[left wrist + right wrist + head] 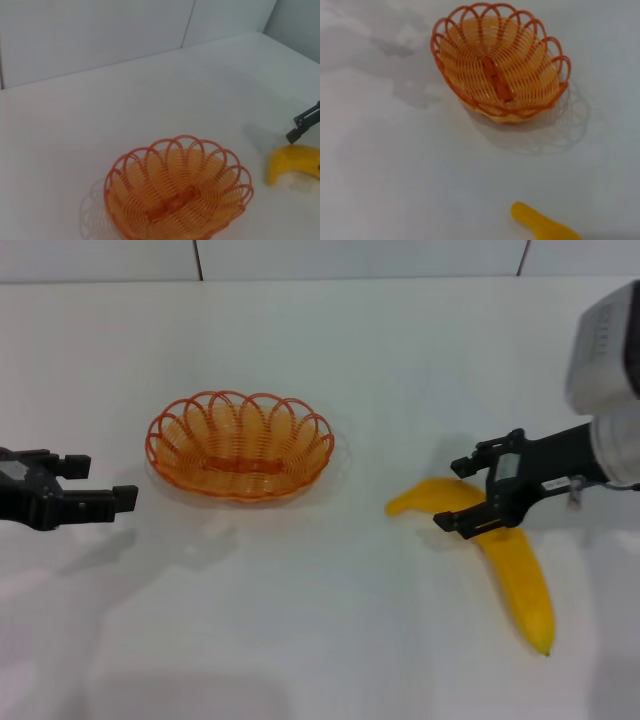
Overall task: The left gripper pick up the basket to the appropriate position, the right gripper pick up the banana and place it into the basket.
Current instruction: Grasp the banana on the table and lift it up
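The banana (510, 560) lies between the right gripper's (462, 494) released jaws; the left gripper (100, 483), released, faces the basket (240, 445).

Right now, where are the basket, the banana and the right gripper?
basket (240, 475), head view, woven floor.
banana (522, 585), head view, middle of its body.
right gripper (462, 492), head view, between its fingertips.

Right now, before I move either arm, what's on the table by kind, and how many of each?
Basket: 1 (orange wire, empty)
Banana: 1 (yellow)
Grippers: 2, the left gripper and the right gripper, which is over the banana
Total: 4
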You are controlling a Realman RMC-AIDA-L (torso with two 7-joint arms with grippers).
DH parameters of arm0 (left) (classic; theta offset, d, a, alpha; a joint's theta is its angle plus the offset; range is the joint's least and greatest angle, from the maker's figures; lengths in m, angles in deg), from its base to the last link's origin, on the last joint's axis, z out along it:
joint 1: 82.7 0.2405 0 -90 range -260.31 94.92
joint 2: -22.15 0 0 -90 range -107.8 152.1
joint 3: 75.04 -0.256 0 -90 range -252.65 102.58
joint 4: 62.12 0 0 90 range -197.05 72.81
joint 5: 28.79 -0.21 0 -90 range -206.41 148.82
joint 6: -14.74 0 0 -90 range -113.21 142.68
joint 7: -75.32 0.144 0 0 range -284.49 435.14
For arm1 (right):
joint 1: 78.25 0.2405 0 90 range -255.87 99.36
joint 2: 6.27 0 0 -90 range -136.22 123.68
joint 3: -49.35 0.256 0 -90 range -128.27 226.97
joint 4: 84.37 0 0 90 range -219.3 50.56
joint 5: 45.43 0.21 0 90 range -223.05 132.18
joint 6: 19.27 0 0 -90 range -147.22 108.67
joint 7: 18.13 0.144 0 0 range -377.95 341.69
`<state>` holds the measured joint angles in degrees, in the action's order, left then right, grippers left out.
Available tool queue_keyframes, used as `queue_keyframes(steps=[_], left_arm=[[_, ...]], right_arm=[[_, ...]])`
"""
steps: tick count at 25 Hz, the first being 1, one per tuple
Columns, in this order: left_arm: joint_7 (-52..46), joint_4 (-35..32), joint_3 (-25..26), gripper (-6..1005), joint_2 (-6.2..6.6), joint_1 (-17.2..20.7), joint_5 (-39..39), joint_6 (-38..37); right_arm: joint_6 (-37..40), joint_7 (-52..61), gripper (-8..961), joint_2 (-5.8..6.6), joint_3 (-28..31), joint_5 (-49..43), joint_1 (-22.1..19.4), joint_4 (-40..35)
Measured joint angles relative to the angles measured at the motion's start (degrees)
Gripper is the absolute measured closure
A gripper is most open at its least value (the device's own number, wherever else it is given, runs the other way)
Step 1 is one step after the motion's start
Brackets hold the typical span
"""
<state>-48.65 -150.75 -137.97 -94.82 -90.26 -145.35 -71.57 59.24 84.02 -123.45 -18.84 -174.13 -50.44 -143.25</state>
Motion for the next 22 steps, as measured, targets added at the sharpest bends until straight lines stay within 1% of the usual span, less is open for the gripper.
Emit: queue_keyframes(steps=[3, 6, 22], left_arm=[[0.2, 0.26, 0.01, 187, 0.04, -0.37, -0.1, 0.01], [0.44, 1.15, 0.01, 188, 0.07, -0.94, -0.19, 0.0], [0.89, 3.61, -0.04, 188, 0.17, -2.74, -0.26, 0.0]], right_arm=[[-1.43, 3.02, 134, 0.16, -4.5, 0.07, -1.34, -3.55], [-2.15, 4.48, 134, 0.29, -6.29, -0.5, -1.54, -4.26], [-3.57, 5.37, 134, 0.47, -7.53, -3.34, -0.43, -3.75]])
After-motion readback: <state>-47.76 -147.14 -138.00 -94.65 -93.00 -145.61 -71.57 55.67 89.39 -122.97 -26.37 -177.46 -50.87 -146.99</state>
